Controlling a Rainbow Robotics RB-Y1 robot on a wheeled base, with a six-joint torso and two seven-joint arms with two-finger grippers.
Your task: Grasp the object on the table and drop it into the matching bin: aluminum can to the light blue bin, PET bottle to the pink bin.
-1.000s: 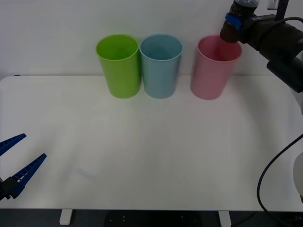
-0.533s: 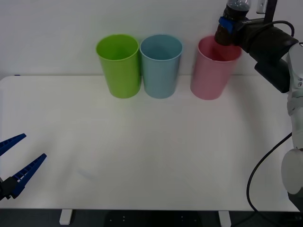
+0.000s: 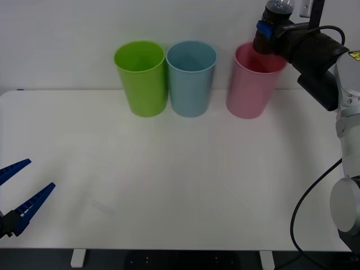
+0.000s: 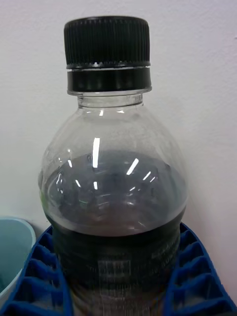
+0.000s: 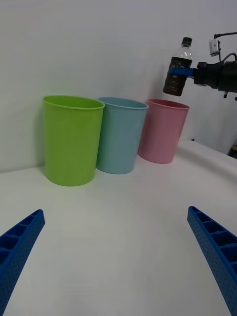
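The PET bottle, clear with dark brown liquid and a black cap, hangs tilted just over the far right rim of the pink bin. My right gripper is shut on its lower body. In the right wrist view the bottle stands between the blue fingers. From the left wrist view, the bottle is held above the pink bin. The light blue bin stands left of the pink one. My left gripper is open, low at the table's near left corner.
A lime green bin stands left of the light blue bin, and all three line up along the back edge of the white table. A white wall rises right behind them. The right arm's black cable hangs at the table's right side.
My right gripper has carried the bottle a little to the left, closer over the pink bin's rim. The left arm has not moved.
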